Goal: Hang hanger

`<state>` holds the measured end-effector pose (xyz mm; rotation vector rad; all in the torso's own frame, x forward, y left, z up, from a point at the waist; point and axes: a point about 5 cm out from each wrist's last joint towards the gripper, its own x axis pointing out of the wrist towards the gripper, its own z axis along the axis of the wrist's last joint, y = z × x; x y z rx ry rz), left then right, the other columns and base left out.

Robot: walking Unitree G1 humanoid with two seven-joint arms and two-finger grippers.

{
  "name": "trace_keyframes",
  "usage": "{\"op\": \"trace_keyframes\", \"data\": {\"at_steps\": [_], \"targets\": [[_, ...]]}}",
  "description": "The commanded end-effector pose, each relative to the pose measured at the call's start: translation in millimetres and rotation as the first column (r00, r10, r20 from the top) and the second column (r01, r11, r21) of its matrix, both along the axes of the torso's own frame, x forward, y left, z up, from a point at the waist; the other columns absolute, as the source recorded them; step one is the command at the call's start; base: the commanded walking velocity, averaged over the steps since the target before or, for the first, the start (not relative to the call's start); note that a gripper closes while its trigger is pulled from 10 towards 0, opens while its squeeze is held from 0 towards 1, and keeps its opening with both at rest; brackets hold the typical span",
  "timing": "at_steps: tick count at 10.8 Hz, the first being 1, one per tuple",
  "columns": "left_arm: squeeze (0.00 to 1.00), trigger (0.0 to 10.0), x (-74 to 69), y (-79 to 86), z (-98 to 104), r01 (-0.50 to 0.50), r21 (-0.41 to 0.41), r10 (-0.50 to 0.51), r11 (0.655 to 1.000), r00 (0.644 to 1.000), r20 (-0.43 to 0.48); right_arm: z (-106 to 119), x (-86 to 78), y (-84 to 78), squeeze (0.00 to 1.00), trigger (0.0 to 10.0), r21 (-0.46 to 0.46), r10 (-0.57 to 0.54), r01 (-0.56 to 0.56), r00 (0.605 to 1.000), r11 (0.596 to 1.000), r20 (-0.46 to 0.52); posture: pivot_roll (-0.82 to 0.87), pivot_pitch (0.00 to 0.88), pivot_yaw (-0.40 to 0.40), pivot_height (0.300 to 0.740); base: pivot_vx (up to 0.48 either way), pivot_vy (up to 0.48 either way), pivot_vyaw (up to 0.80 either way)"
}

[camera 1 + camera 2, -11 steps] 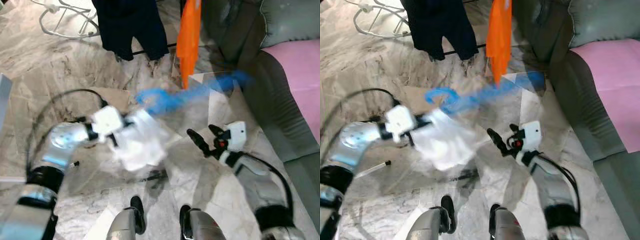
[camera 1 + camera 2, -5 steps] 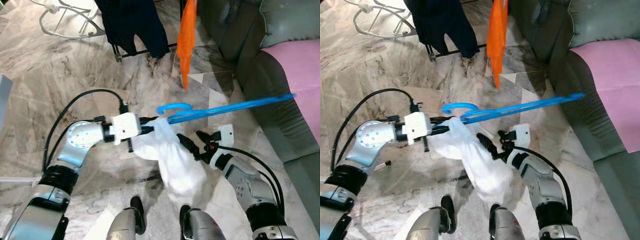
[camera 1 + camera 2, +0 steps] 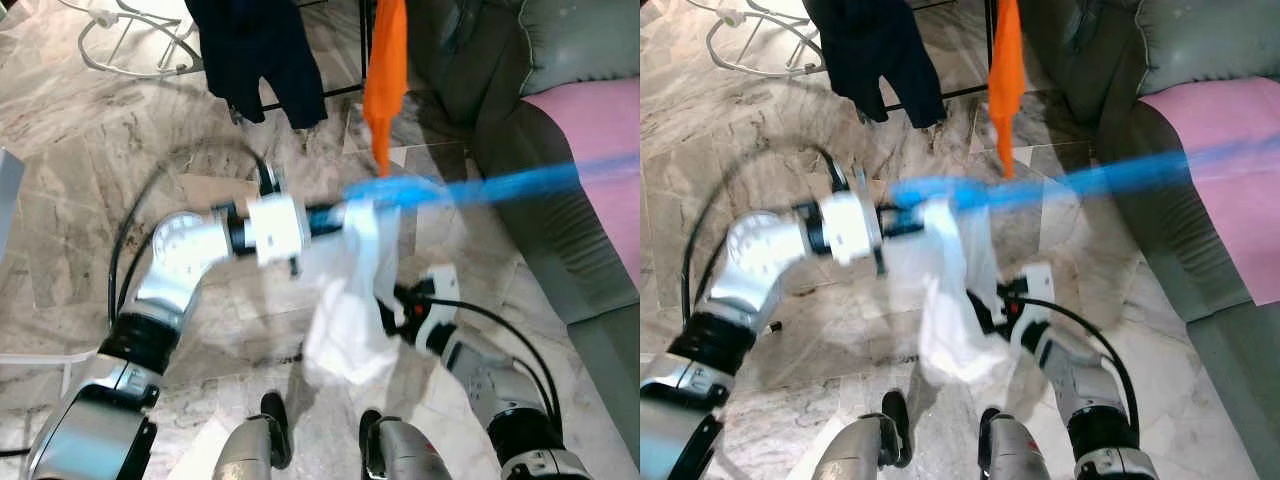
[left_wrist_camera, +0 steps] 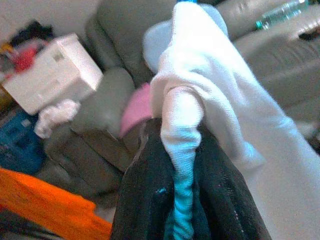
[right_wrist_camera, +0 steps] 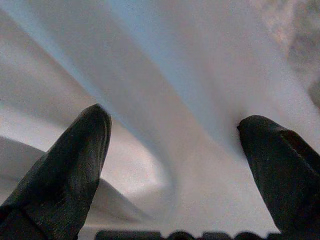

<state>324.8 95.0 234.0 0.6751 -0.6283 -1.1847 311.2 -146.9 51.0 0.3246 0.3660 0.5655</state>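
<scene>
Raised and swung toward the grey sofa [image 3: 560, 60], the blue hanger [image 3: 480, 187] is motion-blurred, its hook a blur above the white garment [image 3: 350, 300] draped on it. Left pincer [image 4: 182, 200] is clamped on hanger and cloth. Right pincer [image 5: 175, 145], spread wide, presses into the garment's lower folds.

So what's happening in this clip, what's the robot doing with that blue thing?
The robot is handling a blue hanger with a white garment draped on it. Its left gripper is shut on the hanger and the cloth, holding them up over the marble floor. The right gripper is open, its fingers spread against the hanging white fabric. A drying rack with a dark garment and an orange one stands just ahead, beside a grey sofa. The hanger is not on it yet.
</scene>
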Motion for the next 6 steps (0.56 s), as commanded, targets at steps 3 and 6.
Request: {"op": "trace_keyframes", "data": {"at_steps": [3, 6], "targets": [[0.00, 0.0, -4.1, 1.9, 29.2, -0.004, -0.083, 0.011, 0.997, 0.997, 0.079, -17.1, -2.3, -11.9, 0.00, 10.0, -0.017, -0.105, 0.104, 0.991, 0.994, -0.077, -0.09, 0.309, 0.051, 0.740, 0.000, 0.000, 0.00], [0.00, 0.0, 10.7, 26.4, 31.3, -0.142, -0.096, 0.150, 0.985, 0.985, 0.088, -32.7, -10.1, -61.3, 0.00, 10.0, -0.151, -0.343, 0.320, 0.925, 0.935, -0.163, -0.10, 0.308, 0.048, 0.740, 0.000, 0.000, 0.00]]}}
